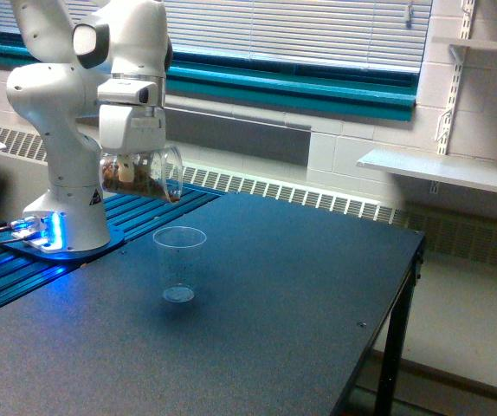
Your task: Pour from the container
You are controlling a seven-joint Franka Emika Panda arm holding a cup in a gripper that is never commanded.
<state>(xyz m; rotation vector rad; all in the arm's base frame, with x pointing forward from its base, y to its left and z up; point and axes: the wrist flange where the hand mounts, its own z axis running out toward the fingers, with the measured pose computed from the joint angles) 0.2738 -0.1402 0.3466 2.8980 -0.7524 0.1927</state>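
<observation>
The gripper (130,169) clasps the container (142,172), tipped nearly sideways, mouth facing the ribbed cup (179,263) below, towards the exterior view's right.

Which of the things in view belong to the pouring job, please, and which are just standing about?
Part of the job:
- held cup with nuts, tilted on its side
- gripper holding it
- empty cup standing on the table

Just there:
- wall shelf
- window blinds

A dark speckled table (300,286) carries a clear ribbed plastic cup (179,264), upright, and the robot's white base (67,230).
</observation>
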